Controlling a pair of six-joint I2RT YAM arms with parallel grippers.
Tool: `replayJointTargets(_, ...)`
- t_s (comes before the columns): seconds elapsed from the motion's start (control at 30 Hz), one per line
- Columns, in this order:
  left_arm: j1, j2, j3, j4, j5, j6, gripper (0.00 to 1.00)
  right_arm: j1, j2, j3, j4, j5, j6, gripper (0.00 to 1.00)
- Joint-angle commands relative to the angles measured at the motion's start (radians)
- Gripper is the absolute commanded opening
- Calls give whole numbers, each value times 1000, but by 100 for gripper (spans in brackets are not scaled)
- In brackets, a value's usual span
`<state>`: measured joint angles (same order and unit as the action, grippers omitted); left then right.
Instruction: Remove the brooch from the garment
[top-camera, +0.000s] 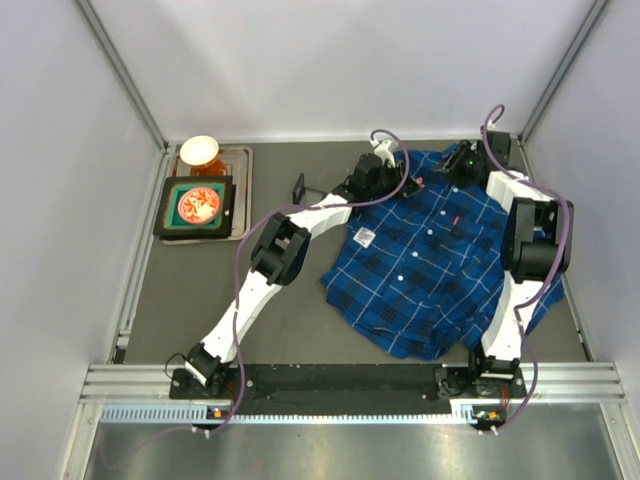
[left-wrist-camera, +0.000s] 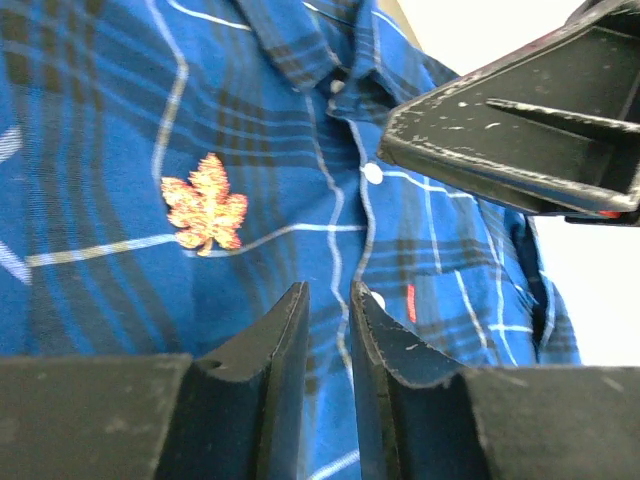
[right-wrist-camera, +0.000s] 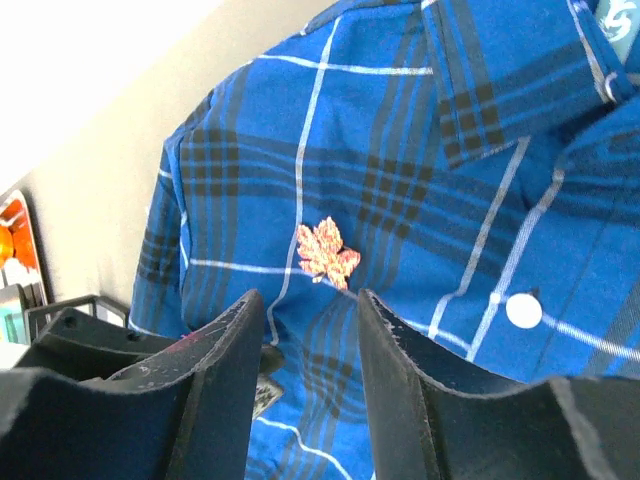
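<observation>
**Leaf Brooch Just Ahead of the Fingertips**

A small, reddish-gold glittered maple-leaf brooch (right-wrist-camera: 327, 252) is pinned on a dark-blue plaid shirt (top-camera: 440, 270). It sits just beyond the tips of the right fingers (right-wrist-camera: 240, 330), which are parted and empty. It lies up-left of the left fingers (left-wrist-camera: 285, 340), set at a narrow slit; whether cloth is pinched there cannot be told. The brooch is judged light, stiff and sharp-backed, the cloth soft. Its edges should be gripped while the fabric beside it is held down.

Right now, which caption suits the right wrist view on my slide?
Right tool, jaws apart, poised close to the maple-leaf brooch on the blue plaid shirt.
</observation>
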<state>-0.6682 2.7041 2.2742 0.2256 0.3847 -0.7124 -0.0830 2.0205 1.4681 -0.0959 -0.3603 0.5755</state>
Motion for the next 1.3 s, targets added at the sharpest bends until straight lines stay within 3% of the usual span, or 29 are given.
replayJointTargets(0.0, 5, 42, 68, 191, -110, -16, 26, -6, 56, 101, 51, -54, 1, 42)
replayJointTargets(0.27, 10, 106, 67, 166, -185, -53, 24, -6, 205, 199, 59, -115, 0, 41)
replayJointTargets(0.57, 15, 131, 64, 107, -170, -124, 20, -6, 225, 173, 62, -124, 0, 42)
replayJointTargets(1.27, 13, 125, 62, 89, -175, -162, 20, 2, 254, 167, 39, -183, 9, 42)
